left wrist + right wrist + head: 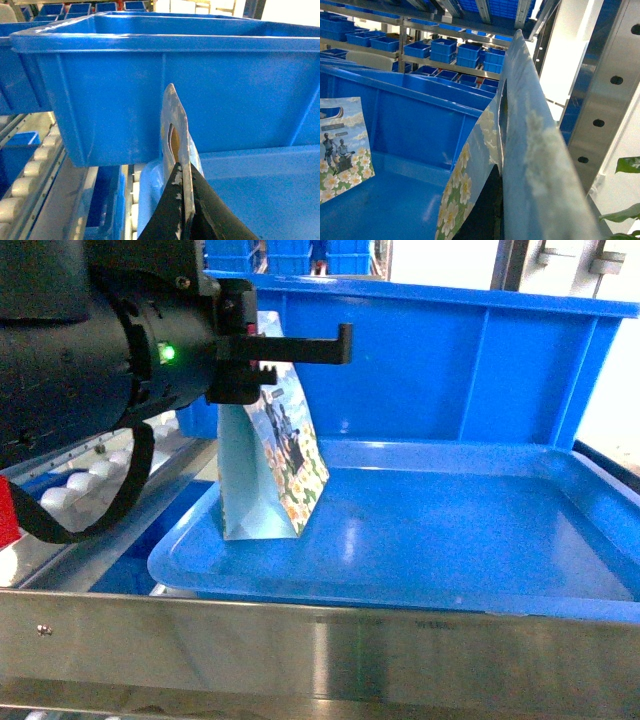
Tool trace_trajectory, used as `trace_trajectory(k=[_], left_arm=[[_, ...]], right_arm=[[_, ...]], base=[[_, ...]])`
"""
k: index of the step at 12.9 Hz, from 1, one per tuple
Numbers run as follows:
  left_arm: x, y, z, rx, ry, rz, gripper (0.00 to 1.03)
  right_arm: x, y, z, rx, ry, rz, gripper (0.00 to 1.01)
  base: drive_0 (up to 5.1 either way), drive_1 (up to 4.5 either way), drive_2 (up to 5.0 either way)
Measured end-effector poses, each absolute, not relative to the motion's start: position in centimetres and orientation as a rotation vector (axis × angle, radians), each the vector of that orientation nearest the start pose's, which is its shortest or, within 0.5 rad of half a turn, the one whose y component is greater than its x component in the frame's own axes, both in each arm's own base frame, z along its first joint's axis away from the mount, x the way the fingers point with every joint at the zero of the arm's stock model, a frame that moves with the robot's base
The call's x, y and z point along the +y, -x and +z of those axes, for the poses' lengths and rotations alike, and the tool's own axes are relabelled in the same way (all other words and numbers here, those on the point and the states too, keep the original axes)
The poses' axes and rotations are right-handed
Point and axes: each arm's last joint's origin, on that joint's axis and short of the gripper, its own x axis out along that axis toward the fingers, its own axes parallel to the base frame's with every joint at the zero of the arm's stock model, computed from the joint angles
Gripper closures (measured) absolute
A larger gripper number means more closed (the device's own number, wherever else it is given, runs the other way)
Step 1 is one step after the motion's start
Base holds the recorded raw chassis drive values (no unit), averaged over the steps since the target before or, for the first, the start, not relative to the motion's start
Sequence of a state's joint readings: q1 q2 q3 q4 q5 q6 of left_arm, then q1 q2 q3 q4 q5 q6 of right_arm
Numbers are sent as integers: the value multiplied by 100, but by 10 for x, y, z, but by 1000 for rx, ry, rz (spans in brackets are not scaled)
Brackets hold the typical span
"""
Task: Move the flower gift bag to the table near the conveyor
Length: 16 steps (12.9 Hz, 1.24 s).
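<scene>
A flower gift bag (275,470) stands upright at the left end of a blue tray (450,540). Its printed face shows flowers and two figures. My left gripper (340,345) sits at the bag's top. In the left wrist view the left gripper (184,172) is shut on the thin top edge of the bag (175,120), just below the handle cut-out. The right wrist view shows a second flowered bag (520,125) rising from my right gripper (500,210), where only one dark finger (487,210) shows against it. The first bag (342,145) stands further left. The table is out of view.
A tall blue bin (480,350) stands right behind the tray. The conveyor's white rollers (85,480) slope at the left, and a steel rail (320,650) crosses in front. A steel upright (605,100) stands at the right, with shelves of blue bins (445,50) beyond.
</scene>
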<state>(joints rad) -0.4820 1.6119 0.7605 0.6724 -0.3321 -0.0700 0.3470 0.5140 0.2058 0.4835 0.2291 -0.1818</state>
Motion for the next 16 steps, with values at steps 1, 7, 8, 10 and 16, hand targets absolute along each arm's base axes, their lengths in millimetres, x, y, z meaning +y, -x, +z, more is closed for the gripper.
trace_trajectory(k=[1, 7, 8, 10, 16], left_arm=[[-141, -299, 205, 160, -4, -130, 101], [-120, -282, 245, -62, -66, -118, 101], [-111, -275, 252, -92, -76, -106, 101], [-90, -260, 264, -152, -76, -82, 101], [4, -156, 251, -205, -141, -18, 101]], right_arm=[[40, -130, 233, -178, 131, 102, 99], [40, -130, 233, -178, 132, 102, 99], [40, -130, 233, -178, 131, 102, 99], [40, -130, 233, -178, 131, 102, 99], [40, -130, 233, -178, 131, 102, 99]], base=[[0, 0, 0], [0, 0, 0], [0, 0, 0], [0, 0, 0], [0, 0, 0]])
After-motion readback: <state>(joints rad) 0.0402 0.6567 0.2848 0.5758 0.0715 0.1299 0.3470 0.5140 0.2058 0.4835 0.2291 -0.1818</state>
